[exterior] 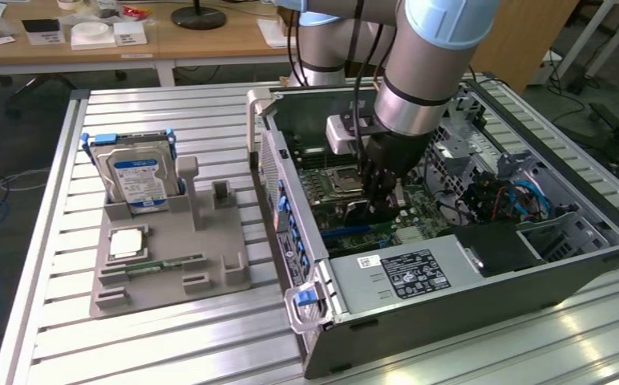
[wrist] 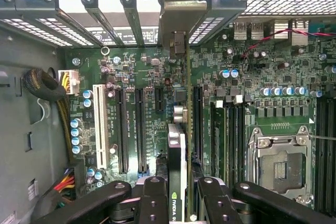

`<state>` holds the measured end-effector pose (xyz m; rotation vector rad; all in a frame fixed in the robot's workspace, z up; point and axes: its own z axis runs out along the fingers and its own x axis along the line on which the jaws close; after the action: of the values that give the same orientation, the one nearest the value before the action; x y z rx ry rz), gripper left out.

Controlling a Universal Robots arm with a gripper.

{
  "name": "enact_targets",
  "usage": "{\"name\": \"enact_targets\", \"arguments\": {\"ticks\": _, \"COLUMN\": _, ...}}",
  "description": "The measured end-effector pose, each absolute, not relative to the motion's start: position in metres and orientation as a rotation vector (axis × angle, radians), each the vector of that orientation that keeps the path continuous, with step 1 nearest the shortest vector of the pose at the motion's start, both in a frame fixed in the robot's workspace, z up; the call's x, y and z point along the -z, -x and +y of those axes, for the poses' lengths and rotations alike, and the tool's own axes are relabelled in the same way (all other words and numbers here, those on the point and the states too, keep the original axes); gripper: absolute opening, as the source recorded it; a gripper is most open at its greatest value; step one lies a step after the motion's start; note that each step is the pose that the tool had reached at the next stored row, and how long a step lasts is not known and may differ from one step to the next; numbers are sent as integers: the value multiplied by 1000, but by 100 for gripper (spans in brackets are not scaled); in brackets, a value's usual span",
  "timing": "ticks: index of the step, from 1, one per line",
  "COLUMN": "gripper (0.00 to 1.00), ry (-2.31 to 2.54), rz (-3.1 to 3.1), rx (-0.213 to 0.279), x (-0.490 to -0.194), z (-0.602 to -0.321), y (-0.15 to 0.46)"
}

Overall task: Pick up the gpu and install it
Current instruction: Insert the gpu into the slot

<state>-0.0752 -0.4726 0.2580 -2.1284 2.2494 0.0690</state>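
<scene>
Gripper (exterior: 379, 210) low inside case (exterior: 566, 265), over motherboard (wrist: 131, 124). Fingers (wrist: 153, 200) clamped on gpu (wrist: 177, 145). Card held upright, edge-on to board, likely for straight push into slot. Bracket (wrist: 181, 17) sits at rear opening. Whether seated: cannot tell.

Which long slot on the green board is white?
The white slot beside the blue-topped capacitors; the other long slots are black.

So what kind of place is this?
Likely a robotics lab: a robot arm with a gpu in its claw reaches inside an open PC case on a slatted metal table, with office desks behind.
</scene>
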Motion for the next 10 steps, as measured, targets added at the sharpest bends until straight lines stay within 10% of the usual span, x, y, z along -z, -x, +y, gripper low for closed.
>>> {"name": "enact_targets", "arguments": {"ticks": 10, "gripper": 27, "ry": 2128, "rz": 2249, "rx": -69, "x": -257, "z": -471, "y": 77}}
